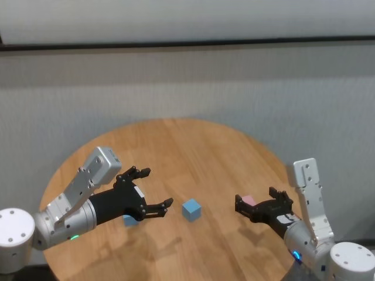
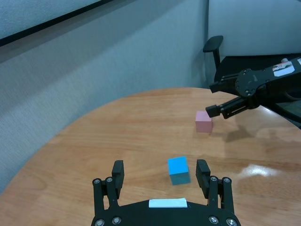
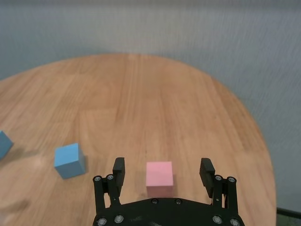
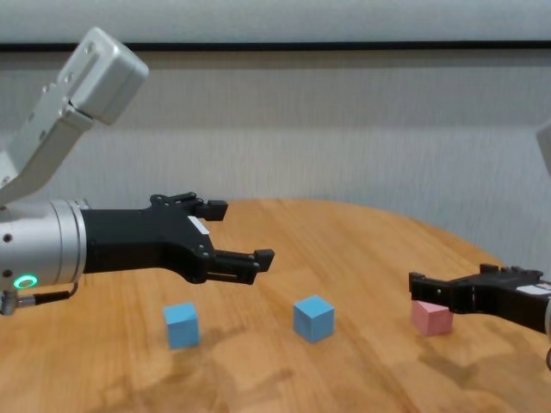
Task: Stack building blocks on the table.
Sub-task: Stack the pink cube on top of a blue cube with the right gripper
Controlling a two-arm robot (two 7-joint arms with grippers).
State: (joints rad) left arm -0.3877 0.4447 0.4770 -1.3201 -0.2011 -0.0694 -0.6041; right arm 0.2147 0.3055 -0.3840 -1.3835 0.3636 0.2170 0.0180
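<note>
Three small matte cubes rest apart on the round light-brown wooden table. From the table's centre, one light blue cube lies near six o'clock, a second light blue cube near eight o'clock, and the pink cube near four o'clock. Above the second blue cube hangs the black left gripper, fingers spread wide and empty. Low at the pink cube sits the black right gripper, also wide, one finger on each side, not touching it.

You see three matte cubes apart on the round wood table, none stacked, left blue cube, middle blue cube, pink cube rightmost.
</note>
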